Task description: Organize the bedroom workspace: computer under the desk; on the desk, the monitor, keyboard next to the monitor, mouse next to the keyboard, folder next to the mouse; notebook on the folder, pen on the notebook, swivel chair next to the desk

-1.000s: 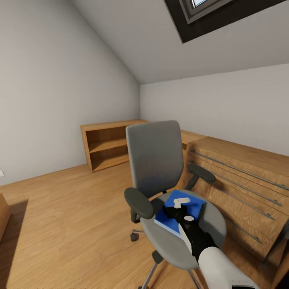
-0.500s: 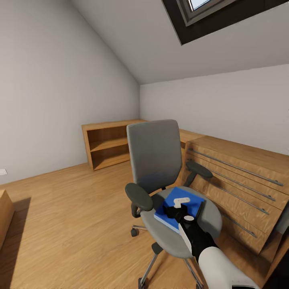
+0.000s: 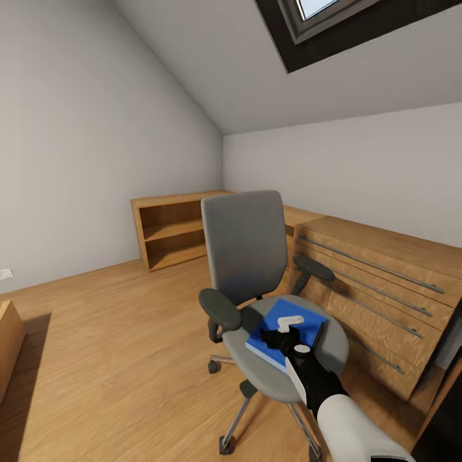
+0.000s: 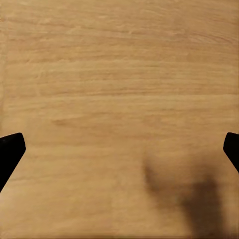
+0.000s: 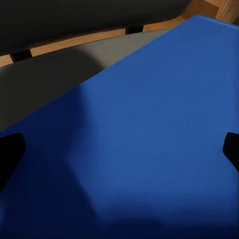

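1. The room has a light wooden floor [image 3: 109, 333], plain grey walls and a sloping ceiling with a dark-framed window [image 3: 333, 19] set in it.
2. A low wooden shelf [image 3: 170, 234] stands against the far wall, and a light wooden drawer chest [image 3: 378, 289] with long metal handles stands at the right.
3. The swivel chair [image 3: 247, 247] stands on the floor just beside the drawer chest — grey seat and back, black armrests, shiny wheeled legs.
4. The folder [image 3: 273, 333] lies flat on the chair seat. It is bright blue and a little turned, so one corner points at the chair back.
5. The right gripper [image 3: 289, 328] is right over the folder. In the right wrist view the folder [image 5: 149, 139] is very close, and the two black fingertips [image 5: 9, 149] sit far apart at the edges — the jaws are wide and hold nothing.
6. The left gripper [image 4: 119, 149] points down at bare wooden floor [image 4: 119, 74]. Its black tips are far apart too, so its jaws are wide and hold nothing.
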You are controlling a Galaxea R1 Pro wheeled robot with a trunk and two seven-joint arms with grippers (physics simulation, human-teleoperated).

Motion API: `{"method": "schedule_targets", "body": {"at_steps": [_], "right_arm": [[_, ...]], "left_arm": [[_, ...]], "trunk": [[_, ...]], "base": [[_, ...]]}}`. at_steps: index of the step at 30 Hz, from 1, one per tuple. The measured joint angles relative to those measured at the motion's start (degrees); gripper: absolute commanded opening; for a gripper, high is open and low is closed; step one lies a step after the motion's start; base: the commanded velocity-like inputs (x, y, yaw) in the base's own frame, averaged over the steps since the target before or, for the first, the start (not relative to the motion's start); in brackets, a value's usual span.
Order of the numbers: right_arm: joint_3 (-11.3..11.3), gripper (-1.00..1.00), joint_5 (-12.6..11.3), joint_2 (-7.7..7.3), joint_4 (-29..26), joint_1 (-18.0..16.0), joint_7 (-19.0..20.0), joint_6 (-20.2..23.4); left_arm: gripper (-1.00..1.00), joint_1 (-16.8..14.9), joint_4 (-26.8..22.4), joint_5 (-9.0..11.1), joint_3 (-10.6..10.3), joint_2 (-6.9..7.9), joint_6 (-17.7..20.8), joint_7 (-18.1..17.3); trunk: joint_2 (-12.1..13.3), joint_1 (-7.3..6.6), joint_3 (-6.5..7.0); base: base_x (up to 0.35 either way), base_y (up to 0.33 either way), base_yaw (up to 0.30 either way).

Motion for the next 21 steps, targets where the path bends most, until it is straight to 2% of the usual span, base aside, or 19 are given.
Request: {"method": "schedule_targets", "body": {"at_steps": [10, 15, 21], "right_arm": [[0.0, 1.00, -0.2, 0.04, 0.1, 0.0, -0.5, -0.2], [-0.1, 1.00, -0.2, 0.19, -2.2, 0.0, -3.7, -1.9], [-0.1, 1.00, -0.4, 0.37, -3.9, 0.1, -4.9, -4.2]], "left_arm": [[1.00, 0.0, 0.0, -0.1, 0.0, 0.00, 0.0, -0.1], [1.00, 0.0, 0.0, -0.1, -0.1, 0.00, 0.0, 0.0], [1.00, 0.0, 0.0, 0.0, -0.1, -0.06, 0.0, 0.0]], "trunk": [[0.0, 0.00, 0.00], [0.0, 0.00, -0.01], [0.0, 0.00, -0.01]], "base": [[-0.005, -0.002, 0.000], [0.000, 0.000, 0.000], [0.000, 0.000, 0.000]]}}
